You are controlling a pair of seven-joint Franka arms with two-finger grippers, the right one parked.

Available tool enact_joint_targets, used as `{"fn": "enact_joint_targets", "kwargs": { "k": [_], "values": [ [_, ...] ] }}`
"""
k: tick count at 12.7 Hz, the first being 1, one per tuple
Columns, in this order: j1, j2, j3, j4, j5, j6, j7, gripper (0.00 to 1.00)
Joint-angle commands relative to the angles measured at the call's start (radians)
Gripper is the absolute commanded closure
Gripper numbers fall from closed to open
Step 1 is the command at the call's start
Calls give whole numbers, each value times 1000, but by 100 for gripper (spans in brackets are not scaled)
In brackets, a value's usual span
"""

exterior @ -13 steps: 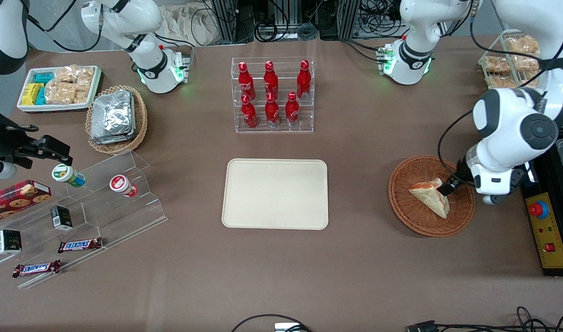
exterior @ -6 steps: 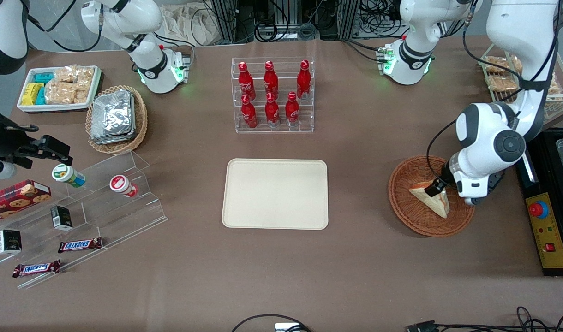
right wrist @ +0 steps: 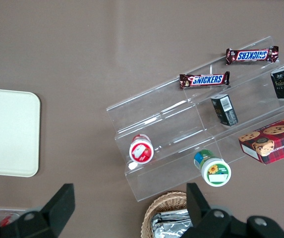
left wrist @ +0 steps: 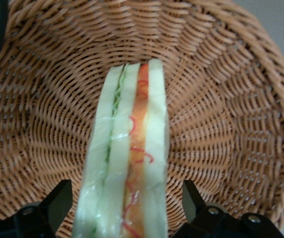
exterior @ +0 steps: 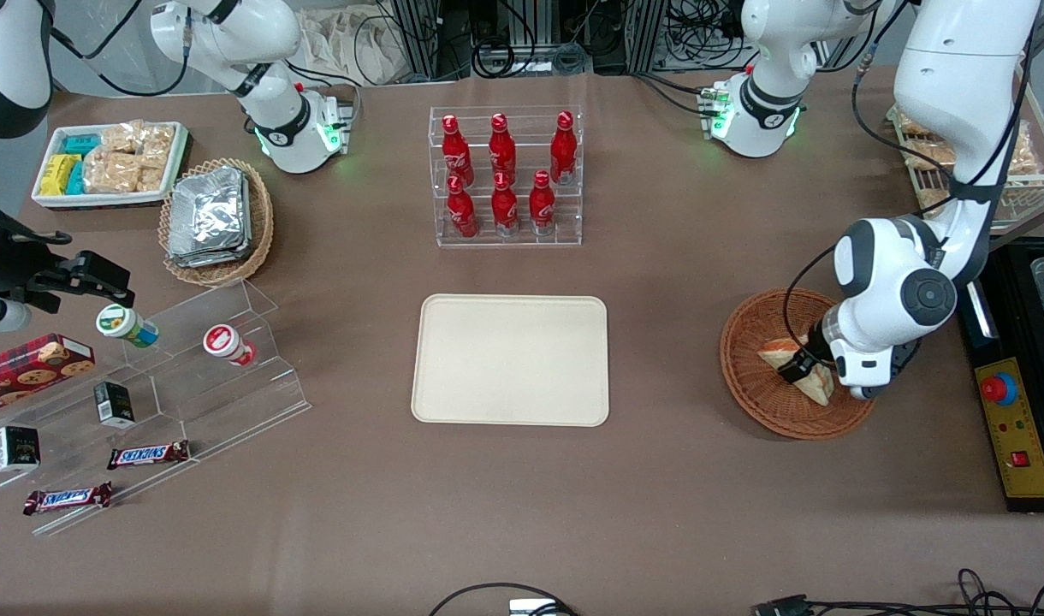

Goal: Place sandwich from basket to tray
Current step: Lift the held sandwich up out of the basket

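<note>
Now the gripper (left wrist: 124,208) is being lowered deeper into the basket (exterior: 766,411) than a second ago, jaws apart astride the sandwich (left wrist: 127,163); a grasp seems imminent, the tray (exterior: 511,359) is waiting.

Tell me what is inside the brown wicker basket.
The basket holds one wrapped sandwich, with the pincer open, a finger on each side of it. The weave under the sandwich is hidden.

Sandwich (exterior: 809,376) in basket (exterior: 753,376) (claw (exterior: 797,366) astride it); tray (exterior: 511,359) well apart
</note>
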Motion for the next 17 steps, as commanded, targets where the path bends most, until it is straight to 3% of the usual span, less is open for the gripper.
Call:
{"fn": "enact_joint_targets", "kwargs": {
  "k": [1,4,12,15,17],
  "values": [
    [-1,7,-6,40,9,-14,-24,100],
    [-2,-7,-11,84,15,-85,-21,100],
    [-116,1,-24,528,99,-665,14,100],
    [-169,1,-76,677,81,-810,245,100],
    [-170,19,-179,699,81,-798,325,100]
  ]
}}
